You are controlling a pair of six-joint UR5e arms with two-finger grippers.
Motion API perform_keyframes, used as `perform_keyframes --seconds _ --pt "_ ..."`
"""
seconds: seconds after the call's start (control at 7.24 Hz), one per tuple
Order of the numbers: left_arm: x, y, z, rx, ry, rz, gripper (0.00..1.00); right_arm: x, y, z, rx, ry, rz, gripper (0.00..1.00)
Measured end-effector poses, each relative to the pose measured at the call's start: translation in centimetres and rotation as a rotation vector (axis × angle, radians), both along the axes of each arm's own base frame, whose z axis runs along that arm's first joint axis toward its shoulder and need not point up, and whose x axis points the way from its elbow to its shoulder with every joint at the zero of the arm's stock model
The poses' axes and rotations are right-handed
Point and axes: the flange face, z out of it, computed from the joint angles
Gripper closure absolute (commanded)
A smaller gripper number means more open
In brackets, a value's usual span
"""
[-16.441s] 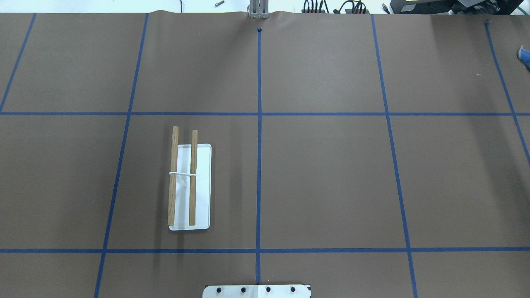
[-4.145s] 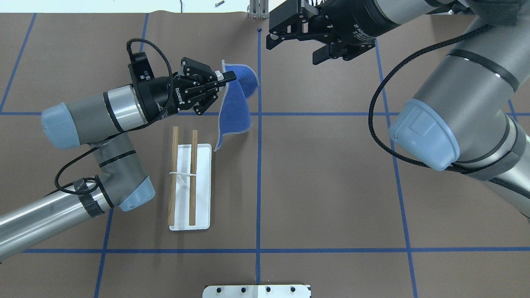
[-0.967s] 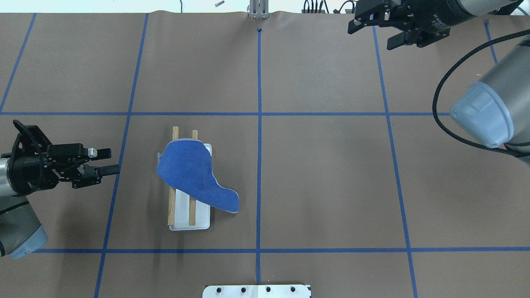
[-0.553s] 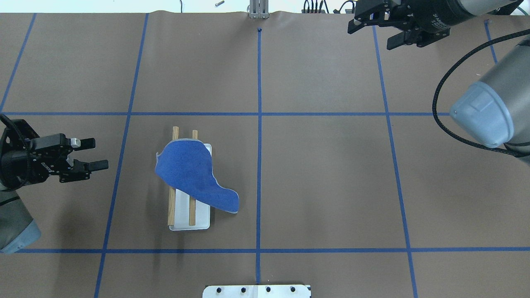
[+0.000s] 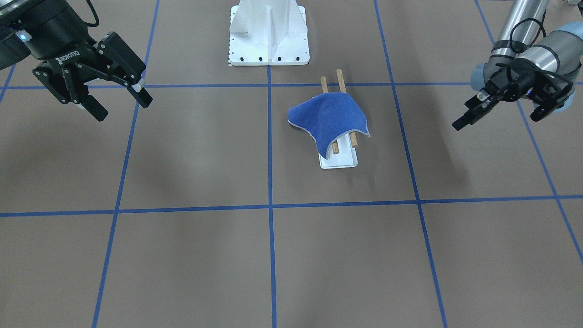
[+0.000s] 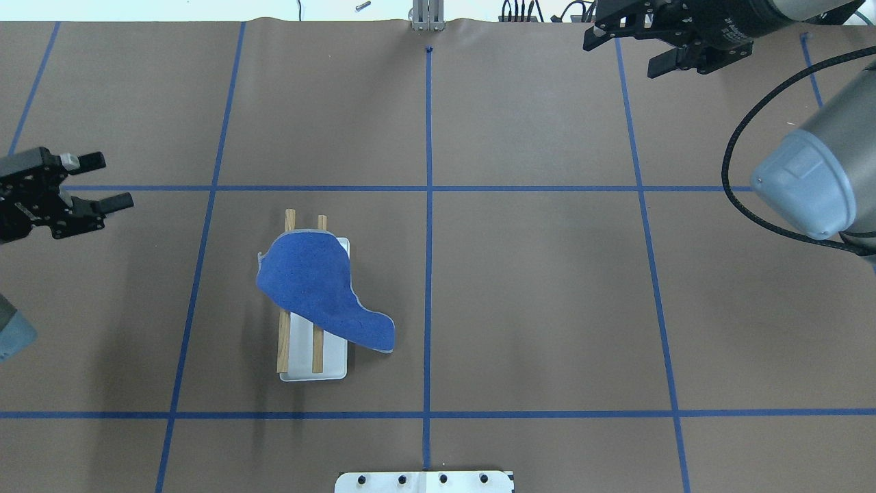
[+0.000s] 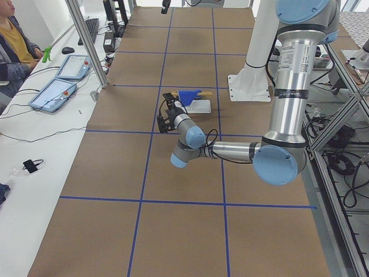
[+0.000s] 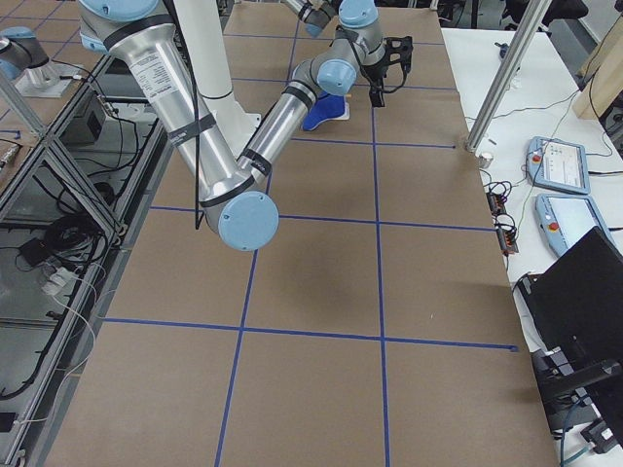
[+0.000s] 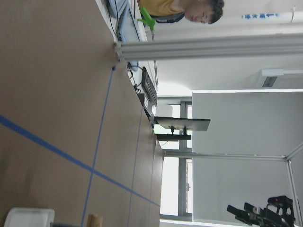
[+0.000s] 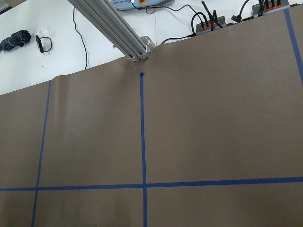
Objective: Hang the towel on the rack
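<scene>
Towel (image 6: pixel 311 284) drapes skewed over the rack (image 6: pixel 333 356); left gripper (image 6: pixel 114 182) and right gripper (image 6: pixel 621 57) hang spread apart, empty.

Bright, even overhead light. Soft faint shadows on table (image 5: pixel 191 150) under arms and beside rack (image 6: pixel 333 356). All views sharp except the left wrist view, slightly motion-blurred. Left wrist view turned sideways, far background blown out white.

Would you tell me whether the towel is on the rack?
On: the towel drapes over both dowels of the rack, one corner trailing sideways.
</scene>
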Motion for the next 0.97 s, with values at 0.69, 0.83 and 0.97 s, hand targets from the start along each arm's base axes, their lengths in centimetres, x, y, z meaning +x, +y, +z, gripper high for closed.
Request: perform_keyframes --seconds 0.69,0.83,0.97 --pt "-5.9 -7.5 2.7 0.049 -0.665 -0.338 0.02 7.3 -2.8 5.1 0.032 0.107 0.072 0.00" --pt "-7.4 -8.8 3.4 0.059 -0.804 -0.374 0.02 8.3 -3.3 6.6 0.033 0.134 0.078 0.00" --pt "-8.8 -10.2 3.2 0.073 -0.948 -0.381 0.02 9.4 -3.6 8.7 0.036 0.169 0.075 0.00"
